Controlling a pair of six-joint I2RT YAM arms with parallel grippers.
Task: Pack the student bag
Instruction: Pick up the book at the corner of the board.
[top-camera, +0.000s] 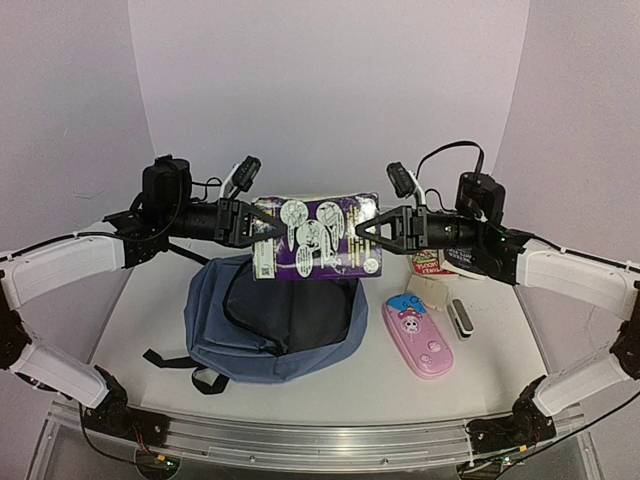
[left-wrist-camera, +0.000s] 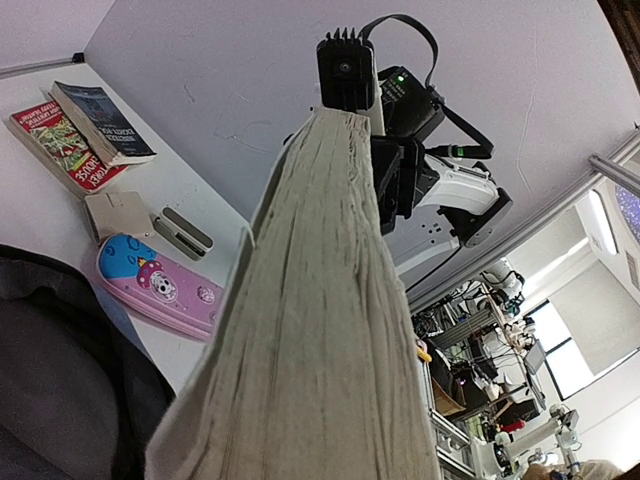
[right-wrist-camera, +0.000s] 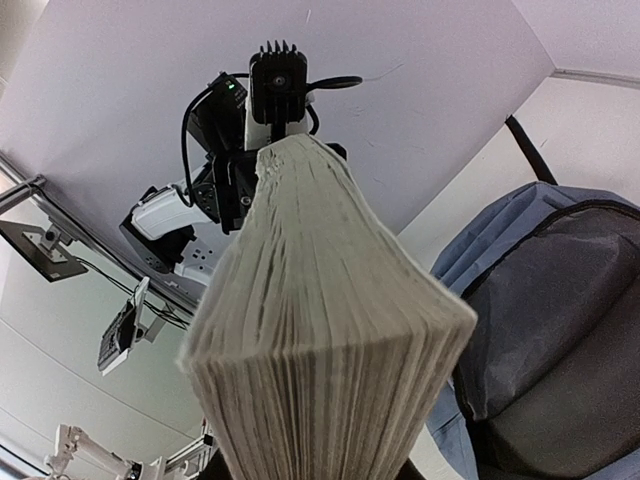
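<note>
The slate-blue student bag (top-camera: 275, 320) lies open on the table, its dark grey lining showing; it also shows in the right wrist view (right-wrist-camera: 540, 330) and the left wrist view (left-wrist-camera: 60, 370). A thick purple comic book (top-camera: 318, 238) hangs in the air above the bag's opening, held flat-on between both arms. My left gripper (top-camera: 262, 228) is shut on its left edge and my right gripper (top-camera: 368, 230) is closing on its right edge. In both wrist views the book's page edges (left-wrist-camera: 320, 330) (right-wrist-camera: 320, 330) fill the middle and hide the fingers.
A pink pencil case (top-camera: 417, 335) lies right of the bag, also in the left wrist view (left-wrist-camera: 155, 285). A stapler (top-camera: 460, 318), a beige block (top-camera: 432, 290) and two books (top-camera: 430, 262) lie behind it at the right.
</note>
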